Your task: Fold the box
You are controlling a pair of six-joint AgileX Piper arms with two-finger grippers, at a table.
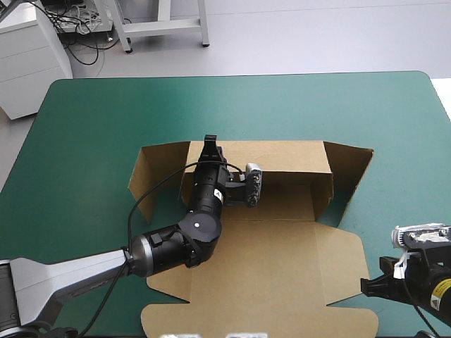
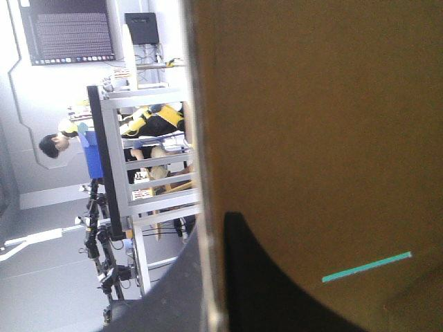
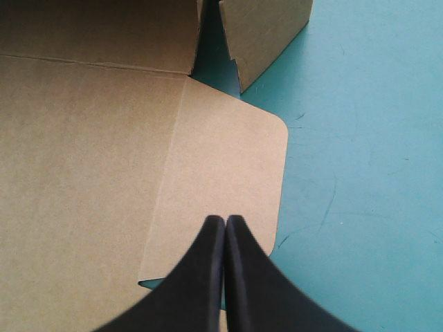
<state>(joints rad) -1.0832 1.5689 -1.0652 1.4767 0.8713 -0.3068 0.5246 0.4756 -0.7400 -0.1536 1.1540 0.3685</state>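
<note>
**Left pincer on the back wall, right one idle by the lid**

The box (image 1: 282, 246) sits mid-table on the teal-green cover (image 1: 77, 141), with its back wall (image 1: 275, 156) standing up and the lid (image 1: 268, 274) flat toward the near edge. The left gripper (image 1: 210, 149) is all but closed on the top edge of that back wall near its left end, the board pinched between the black fingers (image 2: 270, 304). Over on the right, the right gripper (image 3: 225, 221) is fully closed with nothing in it, poised at the lid's rounded corner flap (image 3: 228, 159); can't tell if it's touching. My take: it's light, stiff board that only wants to bend on its creases. It's probably a bit slick, and easy to crush or tear at a corner. I'd grab edges mid-panel, close to a fold line, and pin the base so the sheet doesn't slide.
</note>
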